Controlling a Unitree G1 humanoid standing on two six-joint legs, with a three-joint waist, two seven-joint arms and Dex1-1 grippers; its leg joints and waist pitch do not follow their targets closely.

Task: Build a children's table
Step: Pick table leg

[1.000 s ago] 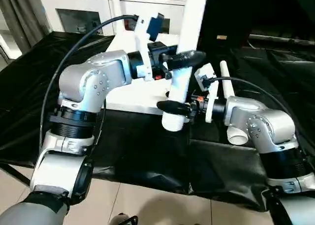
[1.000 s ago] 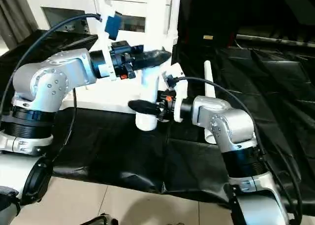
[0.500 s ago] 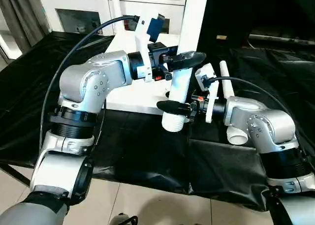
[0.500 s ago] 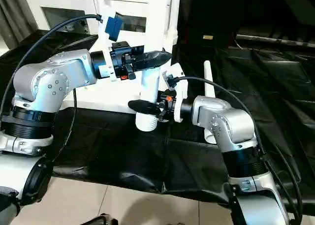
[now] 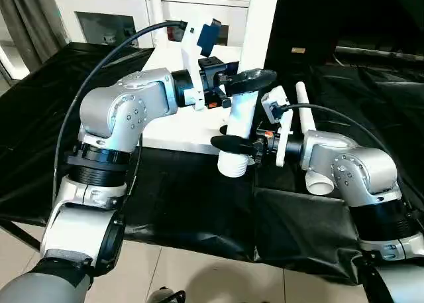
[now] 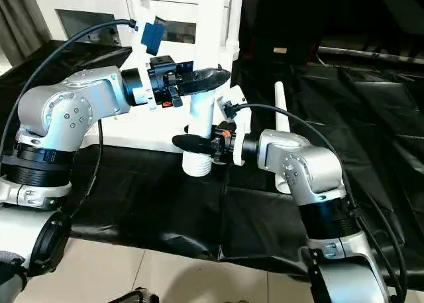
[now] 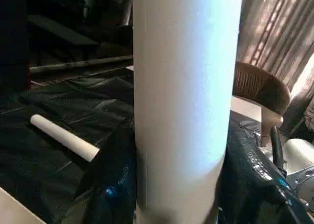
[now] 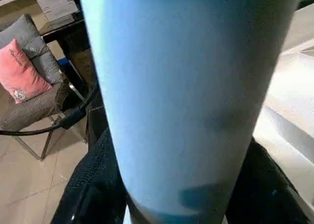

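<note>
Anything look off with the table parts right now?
Nothing damaged. The leg both tools hold stands upright but hangs over the black cloth, in front of the tabletop, not in a socket. A spare leg lies flat beside the right arm.

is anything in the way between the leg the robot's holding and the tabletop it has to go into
Nothing visible blocks it. Both grippers, left and right, clamp the upright leg; its wide end hangs just off the tabletop's near edge, above the black cloth. The socket itself cannot be made out.
</note>
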